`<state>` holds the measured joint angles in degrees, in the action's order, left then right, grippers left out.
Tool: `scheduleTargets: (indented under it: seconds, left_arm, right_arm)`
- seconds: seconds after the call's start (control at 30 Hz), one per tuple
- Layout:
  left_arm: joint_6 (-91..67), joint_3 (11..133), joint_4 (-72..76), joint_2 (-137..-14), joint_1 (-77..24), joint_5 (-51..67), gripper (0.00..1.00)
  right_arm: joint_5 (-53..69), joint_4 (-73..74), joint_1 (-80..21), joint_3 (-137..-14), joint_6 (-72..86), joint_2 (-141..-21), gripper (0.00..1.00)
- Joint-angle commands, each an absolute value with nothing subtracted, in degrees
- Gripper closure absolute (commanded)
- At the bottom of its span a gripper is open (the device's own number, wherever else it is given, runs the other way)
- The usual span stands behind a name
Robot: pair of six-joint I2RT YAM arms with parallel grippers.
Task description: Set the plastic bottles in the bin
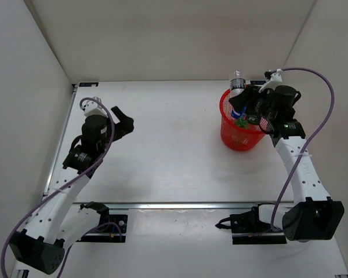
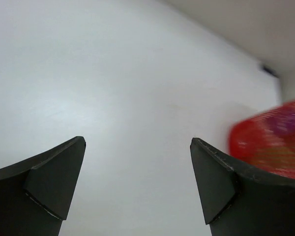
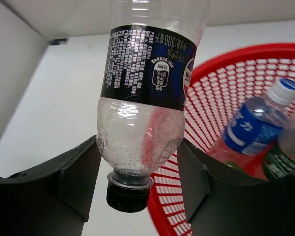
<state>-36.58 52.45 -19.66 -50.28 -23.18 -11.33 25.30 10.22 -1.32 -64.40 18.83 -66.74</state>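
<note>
Between the right jaws, a clear bottle with a black cap [image 3: 142, 98] is being held upside down. The jaws are being kept clamped on its rounded shoulder, just above the cap [image 3: 129, 191]. The left jaws are being held wide apart with nothing between them, above the bare table [image 2: 113, 73] and well away from the work.

The held bottle is being carried at the rim of the bin [image 3: 221, 86]. From the wrist view its cap is being shown at, or just outside, the near edge of the rim. Whether it is fully over the opening cannot be told. In the top view, the bottle's base is being shown standing up beyond the far rim of the bin [image 1: 238, 139].

Risks are being judged as follows:
- If the bottle is released here, the cap may strike the rim and the bottle may tumble onto the table.
- The grip is on a tapering, smooth surface, so the bottle may slide out early.
- The bin looks light, so a knock from the arm may shift or tip it.

Inside the bin, a clear bottle with a blue label and white cap [image 3: 255, 129] is being seen lying tilted. A darker green-labelled bottle [image 3: 280, 160] is partly cut off beside it. Green is also being picked up in the top view, but the full count cannot be confirmed.
</note>
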Motion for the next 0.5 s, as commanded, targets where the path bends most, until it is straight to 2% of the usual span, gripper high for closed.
scheduleTargets:
  seconds: [0.0,0.03,0.07,0.1,0.13,0.17,0.3,0.47]
  left_arm:
    - [-35.42,55.19,-38.30,-50.89,-18.12,-18.26,0.01]
    - [-35.85,55.98,-38.93,-50.89,-18.63,-19.41,0.01]
    - [-36.21,56.60,-40.85,-50.80,-18.72,-21.60,0.01]
    - [-36.30,57.04,-41.65,-50.71,-18.72,-22.84,0.02]
    - [-36.12,58.09,-42.36,-50.71,-17.94,-22.85,0.02]
    - [-35.95,58.44,-42.97,-51.23,-17.41,-22.76,0.02]
    - [-35.42,61.07,-45.61,-52.56,-16.88,-22.15,0.01]
    - [-35.77,65.30,-49.83,-56.42,-17.93,-22.33,0.01]
  right_arm:
    - [15.66,18.98,-1.58,-66.36,13.18,-68.73,0.84]
    - [15.30,19.16,-1.50,-66.18,13.27,-68.73,0.79]
    - [15.29,19.60,-0.62,-66.01,13.45,-68.21,0.63]
    - [16.51,19.77,-0.09,-65.83,13.45,-67.77,0.51]
    - [15.57,19.95,-0.09,-65.66,13.27,-67.68,0.15]
    - [14.95,21.00,-0.09,-65.92,13.62,-66.72,0.01]
    - [7.84,24.42,-1.75,-70.12,10.90,-64.69,0.00]
    - [9.07,33.55,2.10,-77.42,9.15,-63.55,0.01]
